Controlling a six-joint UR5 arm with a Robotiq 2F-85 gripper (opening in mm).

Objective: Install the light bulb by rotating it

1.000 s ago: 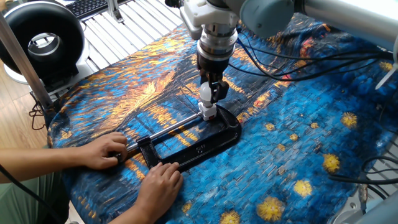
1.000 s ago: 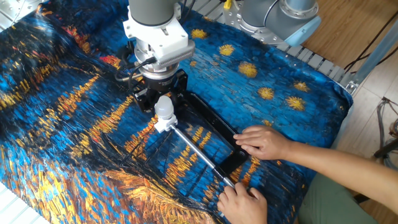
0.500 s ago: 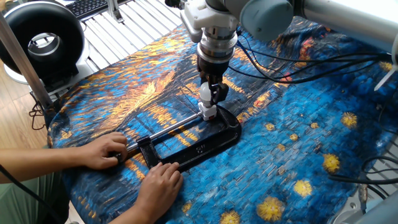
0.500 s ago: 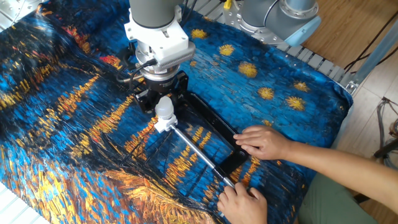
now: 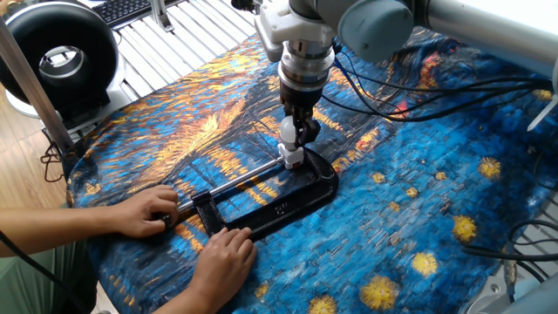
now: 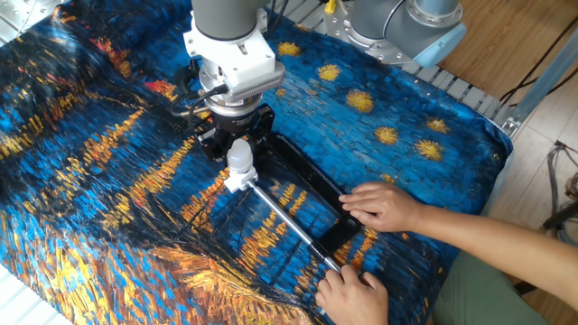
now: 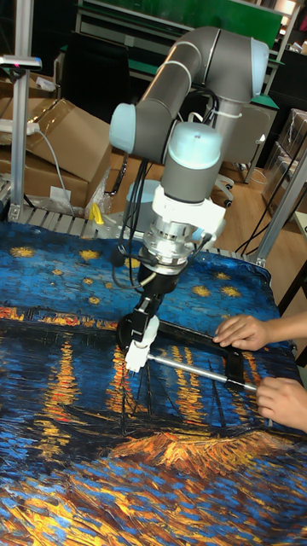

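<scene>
The starry-night patterned cloth [image 5: 418, 218] covers the whole table, and on it lies a black clamp frame [image 5: 288, 205] with a long steel screw rod [image 6: 284, 221] running along it; this seems to be there so that the small fixture cannot spin or slide while something is twisted into it. A person's two hands press on the far end of the frame for the same reason, one hand [image 5: 144, 212] on the rod's handle end and the other hand [image 5: 222, 257] on the frame itself. The arm comes straight down over the clamp's closed end, so that its wrist axis lines up with the screwing axis. The gripper [image 6: 237, 144] stands vertical with its dark fingers [image 5: 301, 122] on either side of the light bulb [image 6: 239, 156], clenched on it as far as the fixed views show, though the contact itself is small in every view. The bulb stands upright in the white socket block [image 6: 237, 181], which sits pinched at the end of the rod. It is small and matt white, a rounded dome on a short neck, smooth, so a firm side grip is likely needed to turn it
</scene>
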